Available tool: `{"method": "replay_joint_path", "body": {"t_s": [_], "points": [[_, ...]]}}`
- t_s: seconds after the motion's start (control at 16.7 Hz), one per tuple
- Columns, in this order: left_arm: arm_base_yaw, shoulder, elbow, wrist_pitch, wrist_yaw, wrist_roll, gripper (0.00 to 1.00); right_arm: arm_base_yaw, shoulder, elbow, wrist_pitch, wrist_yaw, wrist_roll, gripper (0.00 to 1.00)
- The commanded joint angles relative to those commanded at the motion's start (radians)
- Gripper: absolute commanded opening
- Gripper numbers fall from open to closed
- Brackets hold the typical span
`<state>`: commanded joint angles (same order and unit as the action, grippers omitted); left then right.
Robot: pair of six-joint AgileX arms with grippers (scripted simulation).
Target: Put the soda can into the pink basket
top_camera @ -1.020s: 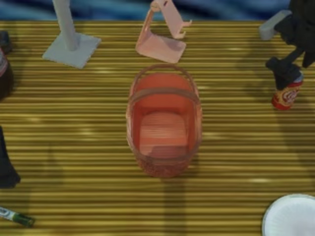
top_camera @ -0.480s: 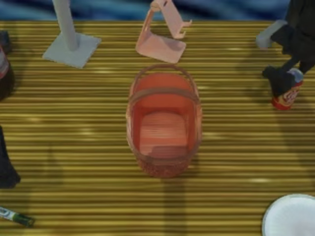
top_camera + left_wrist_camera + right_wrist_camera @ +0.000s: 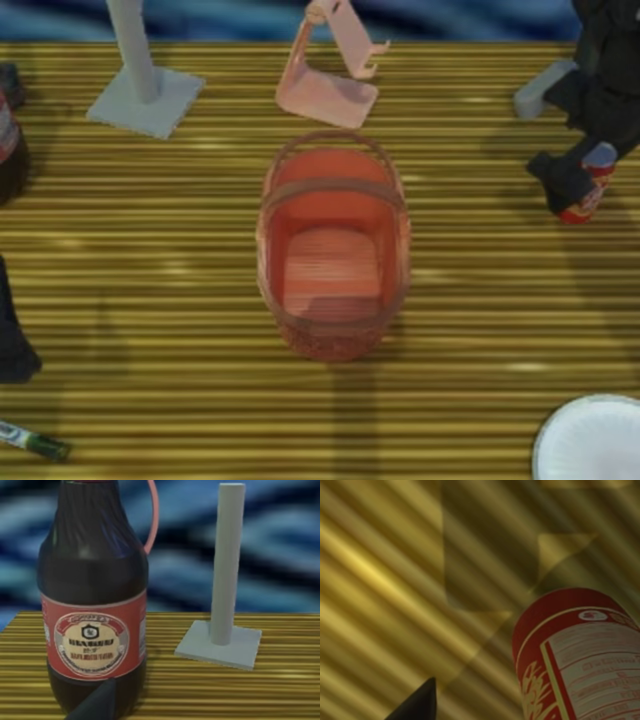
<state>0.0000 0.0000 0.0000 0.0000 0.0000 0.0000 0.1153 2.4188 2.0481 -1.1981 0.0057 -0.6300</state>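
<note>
Soda can stands at the far right of the surface, with the right gripper on it from above; in the top view the dark fingers cover most of the can, leaving only part of its silver top and a red edge showing. Whether the fingers are clamped on the can or merely close around it cannot be told. The right wrist view shows the can's red side with its white label panel close up over the striped yellow surface, and one dark fingertip apart from it.

A grey block is part of the right arm, on its far left side. The pink basket sits upright in the middle of the surface, well to the left of the can, its hoop handle arching across the far half. A pale-pink phone stand is just beyond the basket, at the far edge. A grey post on a square base stands at far left. A white plate lies at the near right corner.

The left gripper hangs at the left edge; its state cannot be told. A dark bottle with a red label fills the left wrist view, and a marker lies at near left.
</note>
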Motion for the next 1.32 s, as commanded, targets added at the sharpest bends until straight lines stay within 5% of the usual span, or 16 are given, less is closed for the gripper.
{"method": "replay_joint_path", "body": {"t_s": [0.72,1.32], "points": [[0.000,0.000,0.000,0.000,0.000,0.000,1.00,0.000,0.000,0.000,0.000,0.000,0.000,0.02],[0.000,0.000,0.000,0.000,0.000,0.000,1.00,-0.003,-0.001,0.000,0.000,0.000,0.001,0.00]]}}
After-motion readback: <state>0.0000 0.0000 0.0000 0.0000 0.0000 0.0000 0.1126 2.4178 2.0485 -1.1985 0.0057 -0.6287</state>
